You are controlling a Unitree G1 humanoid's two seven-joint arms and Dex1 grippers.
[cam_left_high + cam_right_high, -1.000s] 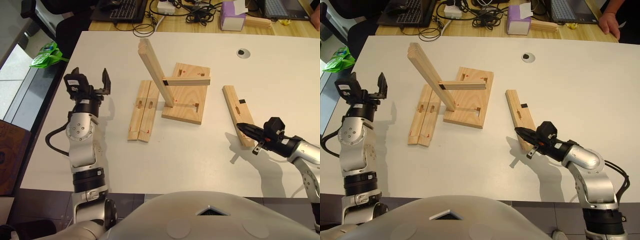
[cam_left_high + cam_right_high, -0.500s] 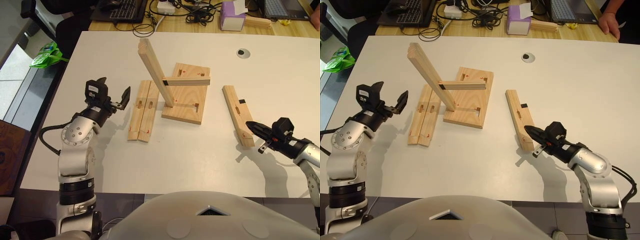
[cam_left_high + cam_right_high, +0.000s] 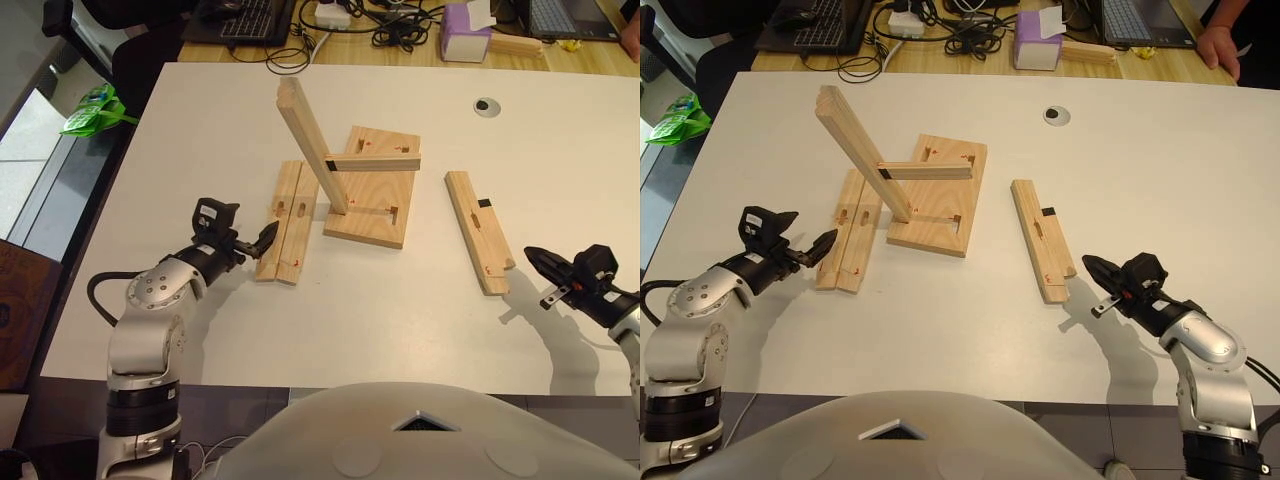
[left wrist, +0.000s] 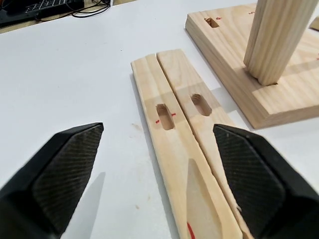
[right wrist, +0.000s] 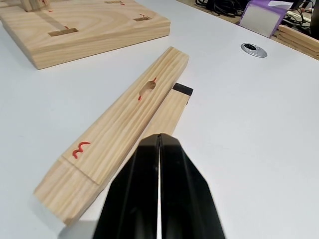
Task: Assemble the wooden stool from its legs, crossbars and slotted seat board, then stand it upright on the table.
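Your left gripper (image 3: pixel 250 238) is hovering, fingers spread wide, beside two flat, oval-slotted pale-wood legs (image 3: pixel 285 220); its pads (image 4: pixel 70 169) are cross-hatched. Your right gripper (image 3: pixel 535 257) is pressing smooth black fingers together, empty, near another leg (image 3: pixel 477 230).

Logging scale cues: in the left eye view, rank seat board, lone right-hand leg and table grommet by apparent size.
1. seat board, partly covered
2. lone leg
3. grommet, clearly smallest though it lies farther away

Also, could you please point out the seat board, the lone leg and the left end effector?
Seat board (image 3: pixel 372 225): left eye view, bare top face.
Lone leg (image 3: pixel 475 234): left eye view, mid-length.
Left end effector (image 4: pixel 158 128): left wrist view, between fingertips.
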